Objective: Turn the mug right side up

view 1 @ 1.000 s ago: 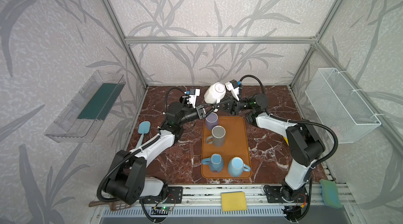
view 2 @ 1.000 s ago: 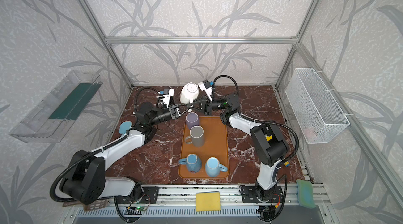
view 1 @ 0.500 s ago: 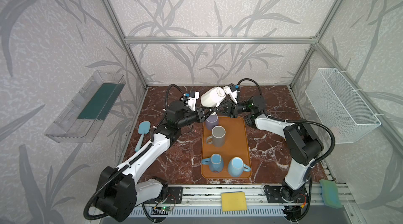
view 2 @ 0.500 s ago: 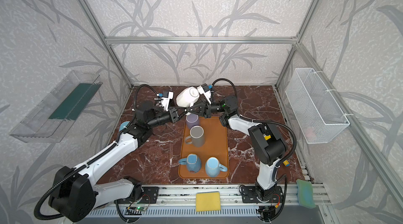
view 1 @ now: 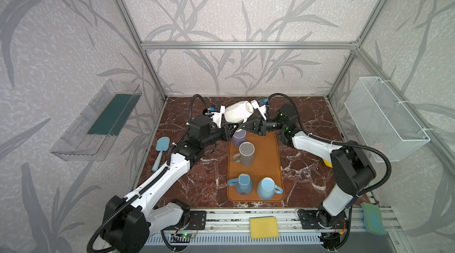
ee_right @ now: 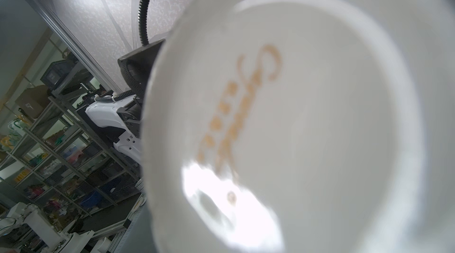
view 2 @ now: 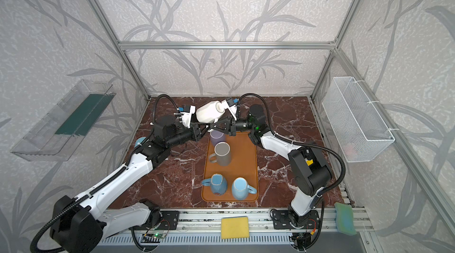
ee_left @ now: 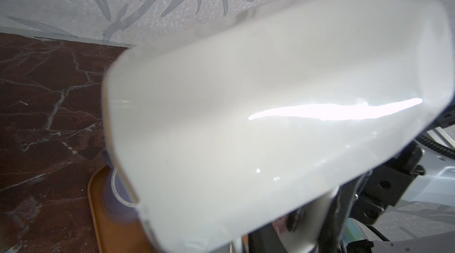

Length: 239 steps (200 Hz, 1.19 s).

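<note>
Right wrist view alone showed gold lettering on the white mug [ee_right: 295, 121] base. In both top views it hung tilted above the tray [view 1: 272, 163], right gripper [view 1: 240, 128] pinched tight on it from the side. Could not tell the left gripper [view 1: 229, 129] state.

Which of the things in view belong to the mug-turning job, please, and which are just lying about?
In the job: white mug, aloft on its side between both arms; orange tray, its likely landing spot.

Lying about: purple mug, grey mug and two blue mugs on that tray; blue spatula; yellow sponge; green sponge; wire basket; clear bin.
</note>
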Available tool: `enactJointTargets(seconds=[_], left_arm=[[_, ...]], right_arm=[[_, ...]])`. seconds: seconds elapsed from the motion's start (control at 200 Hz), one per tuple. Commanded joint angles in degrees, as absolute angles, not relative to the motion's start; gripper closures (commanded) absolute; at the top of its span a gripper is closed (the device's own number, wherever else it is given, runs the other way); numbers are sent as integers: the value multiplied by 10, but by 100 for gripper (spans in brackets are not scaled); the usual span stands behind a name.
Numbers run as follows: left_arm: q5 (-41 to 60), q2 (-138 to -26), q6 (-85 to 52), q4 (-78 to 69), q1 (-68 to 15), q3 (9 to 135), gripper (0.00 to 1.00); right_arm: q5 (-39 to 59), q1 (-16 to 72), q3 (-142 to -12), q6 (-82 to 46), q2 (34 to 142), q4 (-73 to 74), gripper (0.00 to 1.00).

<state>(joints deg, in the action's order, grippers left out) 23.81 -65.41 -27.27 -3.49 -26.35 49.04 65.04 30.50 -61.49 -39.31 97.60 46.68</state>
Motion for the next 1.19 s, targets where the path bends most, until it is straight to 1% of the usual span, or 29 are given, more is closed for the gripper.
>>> enactJointTargets(seconds=[0.0, 0.175, 0.415, 0.59, 0.79, 0.83, 0.865, 0.905, 0.985, 1.19], left_arm=[[180, -624, -205, -50, -283, 528, 100], [137, -612, -182, -35, -296, 526, 100], [90, -605, -157, -25, -317, 525, 100], [70, -605, -142, -19, -331, 527, 100], [58, -609, -129, -16, -345, 531, 100], [56, -609, -127, -16, -347, 530, 100], [56, -610, -125, -15, -348, 531, 100], [53, -610, -123, -15, -350, 532, 100], [49, -609, -119, -12, -353, 533, 100], [41, -608, -115, -11, -355, 531, 100]], right_arm=[[591, 315, -615, -348, 956, 344, 89], [558, 321, -614, -333, 941, 281, 86], [494, 339, -617, -339, 921, 221, 79], [456, 346, -607, -361, 905, 222, 77], [430, 348, -607, -417, 907, 233, 75], [428, 349, -607, -425, 910, 238, 76], [423, 350, -607, -431, 912, 236, 79], [421, 350, -609, -435, 915, 236, 87], [421, 350, -607, -444, 918, 239, 100], [416, 353, -600, -450, 914, 233, 100]])
